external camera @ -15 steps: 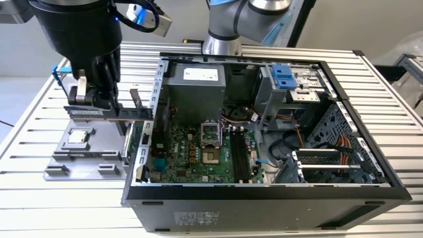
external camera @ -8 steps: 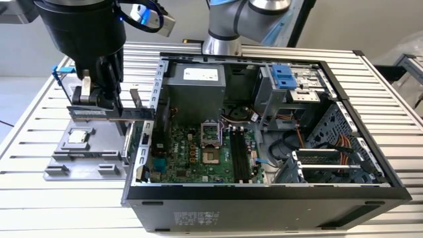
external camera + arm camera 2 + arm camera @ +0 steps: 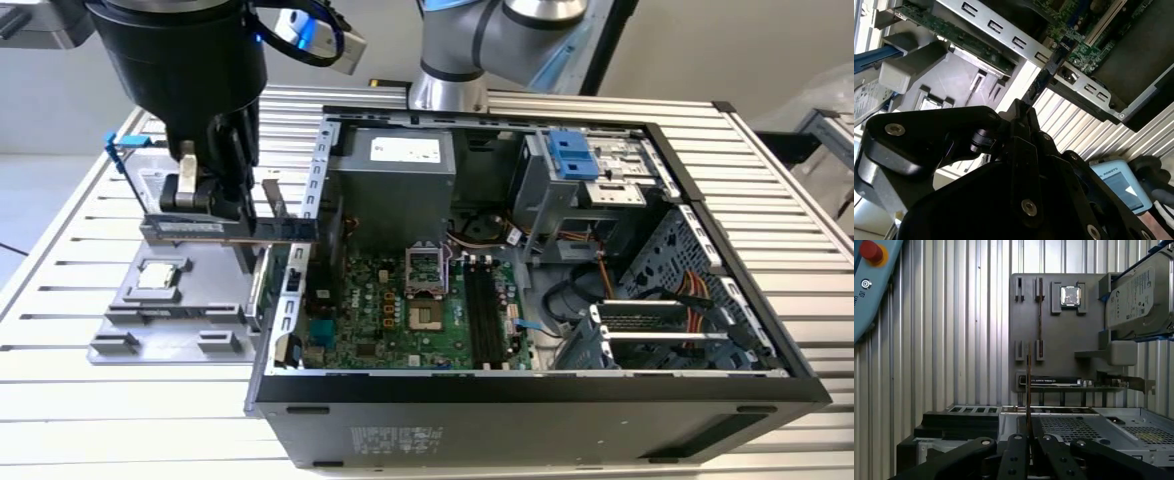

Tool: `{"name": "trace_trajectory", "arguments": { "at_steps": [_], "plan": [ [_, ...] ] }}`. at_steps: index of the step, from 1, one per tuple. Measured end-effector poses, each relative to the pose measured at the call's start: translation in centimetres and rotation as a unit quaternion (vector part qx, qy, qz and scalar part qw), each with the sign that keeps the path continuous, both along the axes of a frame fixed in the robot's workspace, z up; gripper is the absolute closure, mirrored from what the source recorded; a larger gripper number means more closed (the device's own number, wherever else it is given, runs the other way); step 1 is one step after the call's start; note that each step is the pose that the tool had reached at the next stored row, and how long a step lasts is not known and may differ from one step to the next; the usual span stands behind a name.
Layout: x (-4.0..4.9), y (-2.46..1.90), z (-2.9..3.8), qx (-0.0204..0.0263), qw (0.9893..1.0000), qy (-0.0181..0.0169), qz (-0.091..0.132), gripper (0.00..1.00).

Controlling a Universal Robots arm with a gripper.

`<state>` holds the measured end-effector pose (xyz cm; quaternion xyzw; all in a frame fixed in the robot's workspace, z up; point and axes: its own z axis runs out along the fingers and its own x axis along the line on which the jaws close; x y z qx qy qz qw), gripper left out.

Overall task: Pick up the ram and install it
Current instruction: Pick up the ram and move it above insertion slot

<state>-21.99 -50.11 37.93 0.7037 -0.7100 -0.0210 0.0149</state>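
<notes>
At the tip of the arm (image 3: pixel 187 60), the gripper (image 3: pixel 1028 432) pinches the ram (image 3: pixel 1028 390), a thin dark stick that pokes out past it. Both hang over the gray tray (image 3: pixel 120 345), just beside the open computer case (image 3: pixel 534 420), on the exterior view's left.

In the first wrist view you see the ram (image 3: pixel 1028 390) edge-on, its near end hidden between the jaws. The hard drive (image 3: pixel 1139 295) runs off that picture's edge; the exterior view crops the arm (image 3: pixel 467 40).

Exterior view high, wrist views behind gripper (image 3: pixel 1028 426)
</notes>
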Motion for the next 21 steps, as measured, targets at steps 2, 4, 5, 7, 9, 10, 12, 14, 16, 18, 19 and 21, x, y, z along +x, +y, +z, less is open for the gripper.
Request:
{"name": "trace_trajectory", "arguments": {
  "at_steps": [2,4,5,7,9,10,12,14,16,18,19,21],
  "plan": [
    [0.13,0.0,0.0,0.0,1.0,0.0,0.0,1.0],
    [0.22,0.0,0.0,0.0,1.0,0.0,0.0,1.0],
    [0.29,0.0,0.0,0.0,1.0,0.0,0.0,1.0],
    [0.49,0.0,0.0,0.0,1.0,0.0001,0.0,1.0],
    [0.6,0.0,0.0,0.0,1.0,0.0002,0.0,1.0],
    [0.64,0.0,0.0,0.0,1.0,0.0002,0.0,1.0],
    [0.74,0.0,0.0,0.0,1.0,0.0001,0.0,1.0],
    [0.82,0.0,0.0,0.0,1.0,0.0001,0.0,1.0],
    [0.93,0.0,0.0,0.0,1.0,0.0001,0.0,1.0],
    [1.02,0.0,0.0,0.0,1.0,0.0001,0.0,1.0],
    [1.12,0.0,0.0,0.0,1.0,0.0002,0.0,1.0],
    [1.22,0.0,0.0,0.0,1.0,0.0002,0.0,1.0]
  ]
}}
